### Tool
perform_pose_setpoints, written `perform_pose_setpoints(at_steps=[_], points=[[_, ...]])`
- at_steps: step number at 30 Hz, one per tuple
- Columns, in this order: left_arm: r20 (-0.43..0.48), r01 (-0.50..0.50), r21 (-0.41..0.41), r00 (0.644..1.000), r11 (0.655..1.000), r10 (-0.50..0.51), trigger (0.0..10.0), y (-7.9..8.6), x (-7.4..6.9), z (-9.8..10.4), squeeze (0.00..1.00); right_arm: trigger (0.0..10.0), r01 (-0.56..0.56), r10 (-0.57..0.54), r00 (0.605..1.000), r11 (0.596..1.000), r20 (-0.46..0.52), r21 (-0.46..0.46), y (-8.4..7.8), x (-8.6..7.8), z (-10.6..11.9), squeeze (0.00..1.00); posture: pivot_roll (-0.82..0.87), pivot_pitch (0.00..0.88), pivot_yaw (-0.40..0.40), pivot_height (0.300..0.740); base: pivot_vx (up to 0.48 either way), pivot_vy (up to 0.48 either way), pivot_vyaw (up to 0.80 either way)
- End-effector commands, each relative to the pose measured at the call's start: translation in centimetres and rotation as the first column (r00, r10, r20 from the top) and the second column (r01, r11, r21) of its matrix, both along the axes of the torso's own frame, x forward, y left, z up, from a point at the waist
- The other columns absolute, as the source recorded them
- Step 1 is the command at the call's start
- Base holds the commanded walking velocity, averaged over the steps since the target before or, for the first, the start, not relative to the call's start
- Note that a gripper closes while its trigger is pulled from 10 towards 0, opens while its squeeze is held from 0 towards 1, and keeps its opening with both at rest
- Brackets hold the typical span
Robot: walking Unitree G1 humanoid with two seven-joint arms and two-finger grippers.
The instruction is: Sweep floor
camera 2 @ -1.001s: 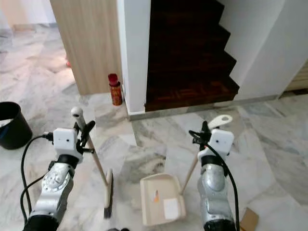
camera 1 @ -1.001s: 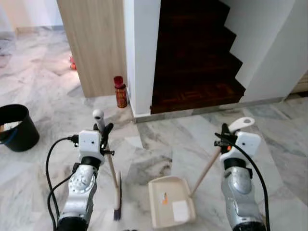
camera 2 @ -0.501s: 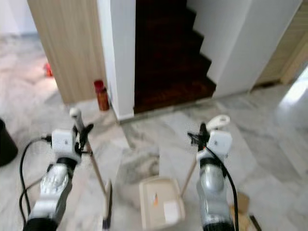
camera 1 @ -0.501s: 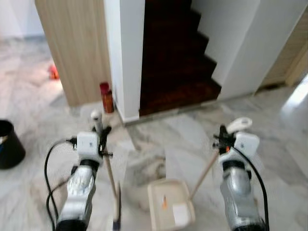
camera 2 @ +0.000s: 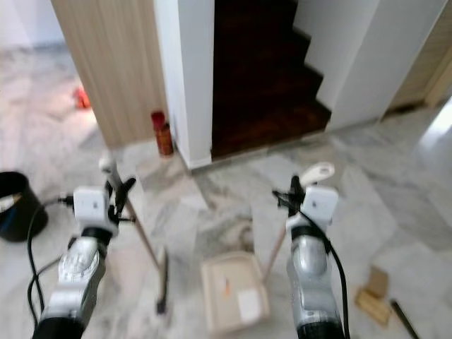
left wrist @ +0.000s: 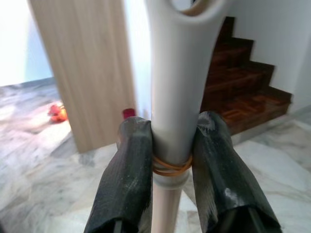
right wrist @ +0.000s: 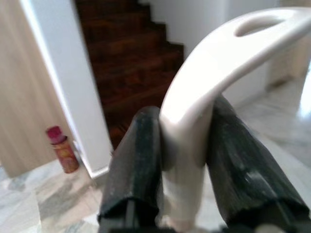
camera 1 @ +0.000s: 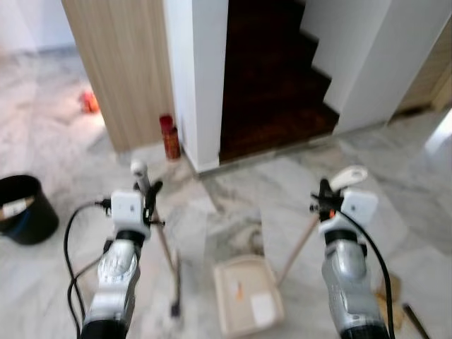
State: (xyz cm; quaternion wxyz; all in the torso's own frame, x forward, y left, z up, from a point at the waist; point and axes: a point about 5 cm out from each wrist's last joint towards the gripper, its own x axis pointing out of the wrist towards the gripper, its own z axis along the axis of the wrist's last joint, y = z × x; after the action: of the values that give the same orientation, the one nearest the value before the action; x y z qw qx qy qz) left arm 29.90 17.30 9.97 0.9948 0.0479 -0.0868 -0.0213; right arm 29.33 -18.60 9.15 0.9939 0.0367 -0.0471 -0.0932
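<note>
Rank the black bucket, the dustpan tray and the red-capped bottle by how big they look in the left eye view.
1. Dustpan tray, largest, though it lies nearest the camera, which inflates it.
2. Black bucket, a bit smaller in the frame; its left side is cut by the picture edge, so this ranking is unsure.
3. Red-capped bottle, clearly smallest and farthest, by the white wall.

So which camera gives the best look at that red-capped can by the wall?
The right wrist view: the can stands whole on the floor at the foot of the white wall. Both eye views show it smaller; the left wrist view catches just its cap.
</note>
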Motion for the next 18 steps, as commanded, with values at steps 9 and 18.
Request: perform_pose_setpoints(at_steps=[9, 18], points=[[0.039, 0.002, 0.006, 0.999, 1.000, -0.002, 10.0, 0.10, 0.27, 1.09, 0.00, 10.0, 0.005, -0.004, 0.998, 1.000, 0.066, -0.016, 0.06, 0.36, 1.57, 0.00, 0.01, 0.000, -0.037, 0.740, 0.000, 0.342, 0.00], [0.035, 0.001, 0.009, 0.999, 1.000, -0.001, 10.0, 0.07, 0.19, 1.06, 0.00, 10.0, -0.004, 0.006, 0.997, 1.000, 0.071, -0.025, 0.24, 0.24, 1.64, 0.00, 0.01, 0.000, -0.034, 0.740, 0.000, 0.342, 0.00]])
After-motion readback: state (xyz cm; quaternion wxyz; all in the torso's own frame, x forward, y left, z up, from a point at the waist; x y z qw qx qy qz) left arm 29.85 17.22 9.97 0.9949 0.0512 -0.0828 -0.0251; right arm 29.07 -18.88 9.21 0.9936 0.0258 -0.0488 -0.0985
